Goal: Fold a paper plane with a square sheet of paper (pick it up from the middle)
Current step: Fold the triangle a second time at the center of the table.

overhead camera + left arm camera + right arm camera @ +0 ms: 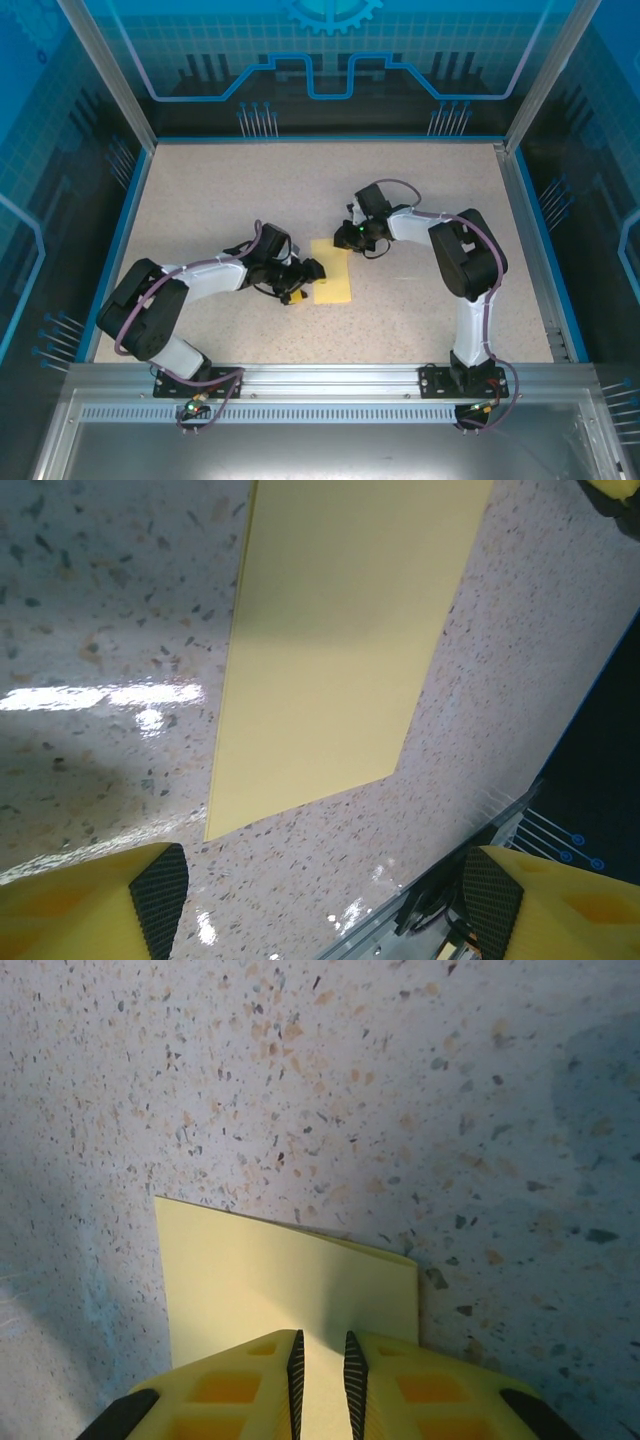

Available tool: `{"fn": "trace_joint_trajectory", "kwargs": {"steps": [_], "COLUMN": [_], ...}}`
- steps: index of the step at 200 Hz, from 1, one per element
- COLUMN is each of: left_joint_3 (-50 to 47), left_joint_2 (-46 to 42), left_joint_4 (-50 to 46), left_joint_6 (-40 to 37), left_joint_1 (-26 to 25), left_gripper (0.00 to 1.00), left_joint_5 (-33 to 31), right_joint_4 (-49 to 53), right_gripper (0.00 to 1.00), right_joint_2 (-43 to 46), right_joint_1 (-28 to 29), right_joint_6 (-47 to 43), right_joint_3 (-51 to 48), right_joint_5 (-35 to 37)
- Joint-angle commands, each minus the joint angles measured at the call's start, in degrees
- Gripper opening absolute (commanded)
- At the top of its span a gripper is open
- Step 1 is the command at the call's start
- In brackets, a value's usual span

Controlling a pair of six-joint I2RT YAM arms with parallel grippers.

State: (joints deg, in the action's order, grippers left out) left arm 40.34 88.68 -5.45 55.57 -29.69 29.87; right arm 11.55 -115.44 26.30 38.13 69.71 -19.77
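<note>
A: Counter [200, 200]: the sheet of paper [332, 272] lies flat near the centre and looks folded double.
B: Claws?
A: Left claw [318, 895] wide open, empty, by the sheet's near-left corner. Right claw [320, 1375] nearly closed over the far edge; whether it grips, I cannot tell.
B: Recommend pinning the far edge and creasing squarely, corners matched

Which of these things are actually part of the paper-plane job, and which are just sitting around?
Part of the job: yellow paper, left gripper, right gripper.
Just there: speckled table, metal rail along the near edge.
</note>
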Motion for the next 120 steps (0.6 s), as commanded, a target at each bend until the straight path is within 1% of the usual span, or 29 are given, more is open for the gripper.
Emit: {"fn": "trace_joint_trajectory", "kwargs": {"steps": [1, 9, 26, 52, 79, 99, 120], "left_joint_3": [0.3, 0.5, 0.8, 0.6, -0.6, -0.9, -1.2], "left_joint_2": [0.3, 0.0, 0.0, -1.1, -2.9, -3.7, -3.7], "left_joint_4": [-3.0, -3.6, -4.5, -6.4, -6.5, -6.5, -5.2], "left_joint_6": [-0.4, -0.5, -0.7, -0.8, 0.0, 0.0, 0.3], "left_joint_1": [-0.4, -0.4, -0.4, -0.2, 0.8, 1.1, 1.1], "left_gripper": [0.77, 0.78, 0.78, 0.8, 0.86, 0.86, 0.84], "left_joint_5": [0.4, -0.3, -1.1, -3.8, -4.9, -4.8, -3.8], "right_joint_4": [0.6, 1.2, 4.1, 11.1, 15.8, 16.7, 17.2], "right_gripper": [0.22, 0.24, 0.32, 0.4, 0.4, 0.4, 0.37], "right_joint_2": [0.1, 2.1, 7.4, 11.8, 14.1, 16.1, 16.9], "right_joint_1": [-0.7, -0.6, 0.4, 4.7, 8.7, 10.1, 10.7], "right_joint_6": [-1.4, -2.1, -4.5, -8.2, -7.8, -6.0, -4.1], "right_joint_3": [-1.2, -0.8, 0.1, 0.2, -2.8, -5.7, -7.9], "right_joint_5": [-0.9, -1.3, 0.2, 7.4, 14.5, 14.6, 13.9]}}
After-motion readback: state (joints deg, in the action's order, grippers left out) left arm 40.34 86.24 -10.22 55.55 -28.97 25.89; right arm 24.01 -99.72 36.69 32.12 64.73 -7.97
